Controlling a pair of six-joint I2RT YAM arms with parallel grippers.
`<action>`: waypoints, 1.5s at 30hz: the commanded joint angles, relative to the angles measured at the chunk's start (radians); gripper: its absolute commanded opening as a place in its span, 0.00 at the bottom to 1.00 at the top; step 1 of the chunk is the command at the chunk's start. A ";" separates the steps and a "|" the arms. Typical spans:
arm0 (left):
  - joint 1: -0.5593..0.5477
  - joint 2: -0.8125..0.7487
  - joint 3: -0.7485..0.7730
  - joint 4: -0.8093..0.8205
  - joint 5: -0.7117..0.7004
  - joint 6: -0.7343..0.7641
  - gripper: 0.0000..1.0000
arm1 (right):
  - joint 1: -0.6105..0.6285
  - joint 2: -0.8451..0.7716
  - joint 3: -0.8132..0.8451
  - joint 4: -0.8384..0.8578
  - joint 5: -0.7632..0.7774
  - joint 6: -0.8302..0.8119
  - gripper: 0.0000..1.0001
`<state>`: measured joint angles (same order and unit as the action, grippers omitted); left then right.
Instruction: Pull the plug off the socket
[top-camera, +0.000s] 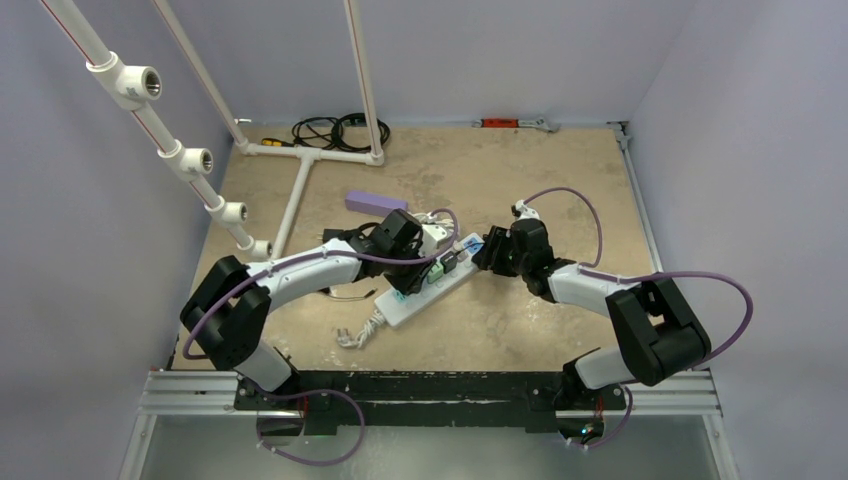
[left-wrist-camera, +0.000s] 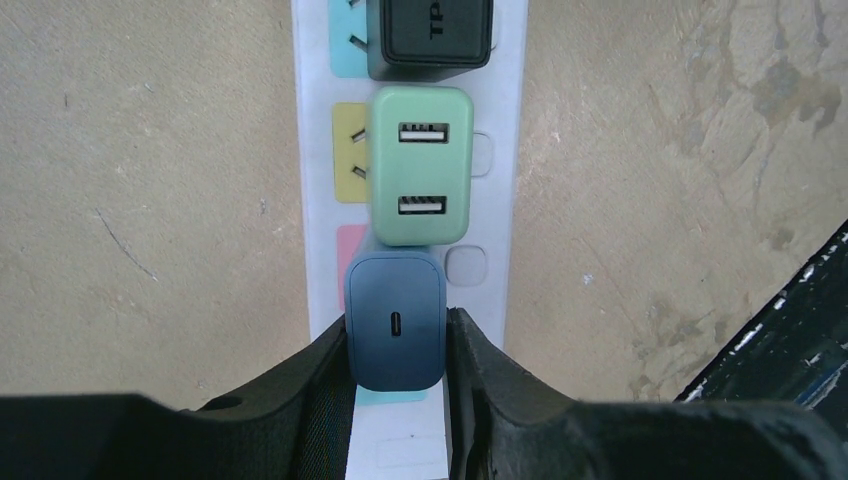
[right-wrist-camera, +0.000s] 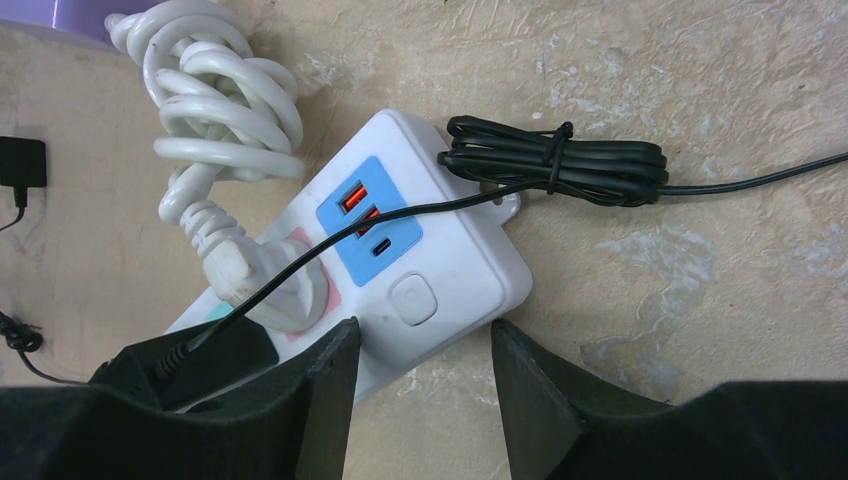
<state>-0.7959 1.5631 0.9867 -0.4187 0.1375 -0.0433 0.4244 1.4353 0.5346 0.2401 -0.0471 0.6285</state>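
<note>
Two matching arms were mounted on a flat black base plate (top-camera: 430, 395) set across a ribbed silver aluminium rail (top-camera: 190, 395). The left arm (top-camera: 300, 268) and the right arm (top-camera: 590, 285) each had a bulky, rounded black joint housing low down. Above it came a smooth white tubular link, then a compact black wrist block. A thin purple cable (top-camera: 715, 285) ran in loose loops along each arm, from the base past the housing to the wrist. The left claw (left-wrist-camera: 395, 340) and the right claw (right-wrist-camera: 422, 335) carried the same matte black fingers (right-wrist-camera: 540, 400). These were broad and thick at the root, tapered to blunt tips, and had flat inner faces.
</note>
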 joint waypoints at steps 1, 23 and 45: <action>0.038 -0.024 0.059 0.028 0.069 -0.017 0.00 | -0.003 0.015 0.017 -0.025 0.003 -0.021 0.54; -0.087 -0.049 0.024 0.037 -0.241 0.020 0.00 | -0.004 0.027 0.028 -0.035 0.031 -0.032 0.54; 0.037 -0.100 0.045 0.036 -0.110 -0.006 0.00 | -0.004 0.024 0.024 -0.031 0.018 -0.029 0.54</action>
<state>-0.8078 1.5482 0.9913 -0.4259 0.0517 -0.0418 0.4244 1.4464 0.5442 0.2405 -0.0456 0.6273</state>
